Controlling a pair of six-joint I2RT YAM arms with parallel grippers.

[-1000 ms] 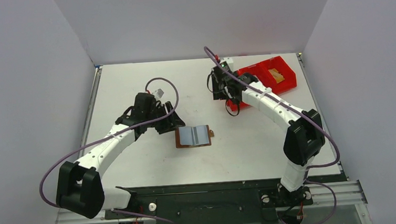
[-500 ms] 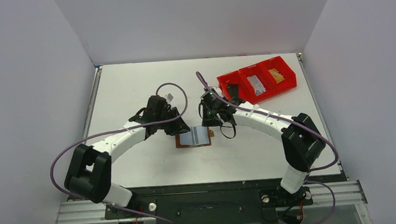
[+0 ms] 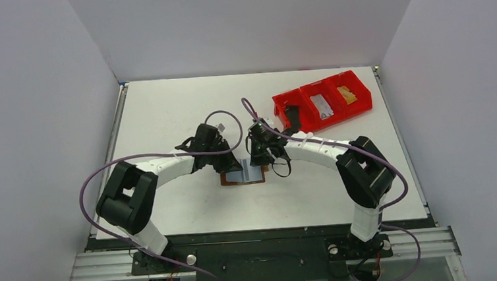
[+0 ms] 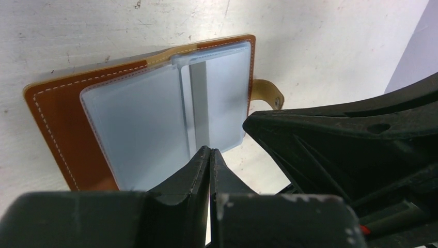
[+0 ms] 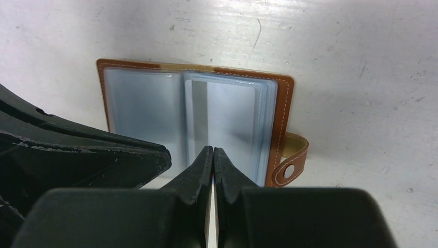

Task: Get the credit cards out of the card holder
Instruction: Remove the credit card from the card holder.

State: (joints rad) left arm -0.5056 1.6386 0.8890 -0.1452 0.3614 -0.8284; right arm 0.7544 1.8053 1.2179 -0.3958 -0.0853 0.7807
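From above, you see a white table point(image 3: 165, 113) walled in by pale panels. The card holder point(image 3: 243, 176) lies opened flat just below the middle of the frame, with its brown leather down and its pale grey-blue pockets facing up. Both of your arms curve inward from the bottom corners and meet over it.

Your left gripper point(image 3: 232, 165) sits at the holder's left half, and your right gripper point(image 3: 259, 158) sits at its right half, close beside the left.

In the left wrist view, the card holder point(image 4: 134, 116) fills the upper left. Its closing tab point(image 4: 269, 95) sticks out on the right. Your left gripper point(image 4: 210, 154) has its jaws clenched together, with the tips at the lower edge of the pockets. Nothing shows between the jaws.

In the right wrist view, the card holder point(image 5: 227, 116) lies across the centre, with its closing tab point(image 5: 290, 161) at the lower right. Your right gripper point(image 5: 213, 151) is likewise pressed closed, with its tips at the lower edge of the right-hand pockets.

A red bin point(image 3: 303, 92) with three compartments stands at the upper right of the overhead view, apart from the holder. A black card point(image 3: 291, 116) lies in its left compartment, a grey flat piece point(image 3: 323, 106) in the middle one and a yellowish flat piece point(image 3: 346, 94) in the right one. The last two are too small to identify.
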